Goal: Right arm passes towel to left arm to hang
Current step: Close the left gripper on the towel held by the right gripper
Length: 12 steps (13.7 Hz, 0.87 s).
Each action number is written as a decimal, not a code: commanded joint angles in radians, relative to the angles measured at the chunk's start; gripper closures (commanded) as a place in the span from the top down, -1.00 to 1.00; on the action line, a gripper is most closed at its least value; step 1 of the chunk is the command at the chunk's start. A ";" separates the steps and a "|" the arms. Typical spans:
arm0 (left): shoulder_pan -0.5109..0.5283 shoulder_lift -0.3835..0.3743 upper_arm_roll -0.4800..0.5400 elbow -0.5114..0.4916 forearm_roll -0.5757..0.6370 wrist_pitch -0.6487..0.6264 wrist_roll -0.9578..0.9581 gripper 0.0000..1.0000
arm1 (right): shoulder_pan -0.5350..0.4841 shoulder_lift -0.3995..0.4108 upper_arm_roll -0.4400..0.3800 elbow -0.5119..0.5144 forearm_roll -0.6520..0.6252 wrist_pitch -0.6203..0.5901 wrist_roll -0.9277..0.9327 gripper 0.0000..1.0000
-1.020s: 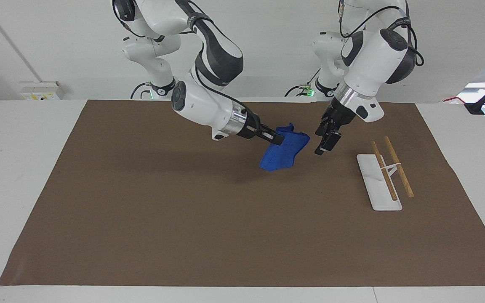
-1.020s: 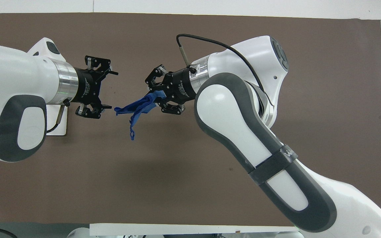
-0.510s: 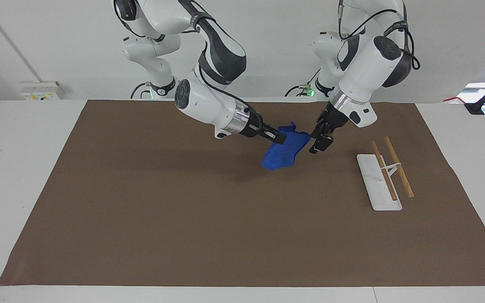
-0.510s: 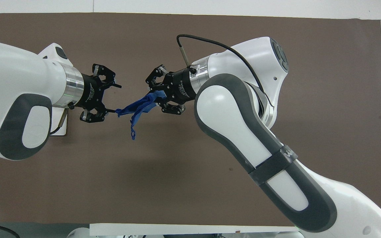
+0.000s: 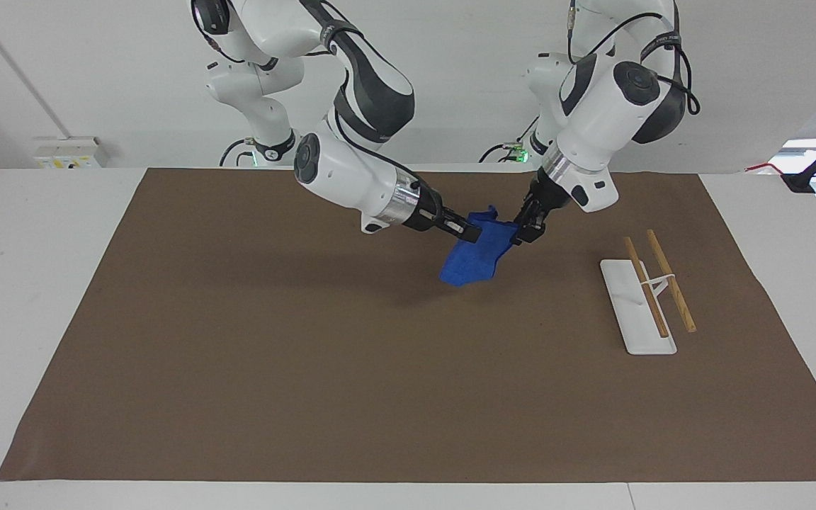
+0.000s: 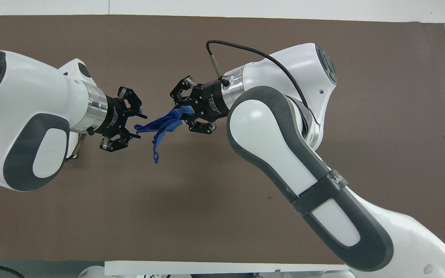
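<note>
The right gripper (image 5: pixel 466 231) (image 6: pixel 176 112) is up over the middle of the brown mat (image 5: pixel 238 340) (image 6: pixel 207 216), its fingers clamped on one upper corner of the towel (image 5: pixel 477 253) (image 6: pixel 160 125). The towel hangs in the air from that grip, bunched at the top and drooping below, with its small loop (image 6: pixel 155 157) dangling at the lowest corner; in the facing view it is clear of the mat

The left gripper (image 5: pixel 523 231) (image 6: pixel 136 124) is also raised, at the towel's free upper corner. Its fingers (image 6: pixel 142 115) are spread apart, one on each side of the cloth's tip in the overhead view, and they have not closed on it. In the facing view the gripper's tip meets the towel's edge; whether a finger actually touches the cloth cannot be told

The two grippers point at each other with the towel between them. Toward the left arm's end of the table a white rack (image 5: pixel 633 306) with two wooden rods (image 5: pixel 670 280) stands on the mat, well apart from the towel
</note>
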 commanded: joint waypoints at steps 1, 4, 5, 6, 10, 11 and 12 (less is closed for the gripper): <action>-0.013 -0.016 0.012 -0.009 0.014 -0.017 0.004 -0.11 | -0.007 -0.029 0.005 -0.034 0.019 0.011 -0.004 -0.98; -0.013 -0.016 0.012 -0.009 0.014 -0.020 0.005 -0.67 | -0.006 -0.029 0.003 -0.037 0.018 0.012 -0.007 -0.98; -0.013 -0.016 0.012 -0.009 0.014 -0.020 0.004 -0.85 | -0.006 -0.029 0.005 -0.038 0.018 0.012 -0.007 -0.98; -0.013 -0.016 0.012 -0.007 0.014 -0.020 0.004 -1.00 | -0.006 -0.031 0.003 -0.044 0.018 0.012 -0.010 -0.98; -0.010 0.000 0.016 0.029 0.014 -0.011 0.004 -1.00 | -0.006 -0.032 0.003 -0.047 0.018 0.012 -0.012 -0.97; -0.007 0.006 0.014 0.045 0.016 -0.011 0.004 -1.00 | -0.006 -0.032 0.003 -0.047 0.018 0.012 -0.012 -0.97; -0.007 0.018 0.016 0.058 0.016 -0.011 0.004 -1.00 | -0.007 -0.032 0.003 -0.047 0.016 0.012 -0.013 -0.87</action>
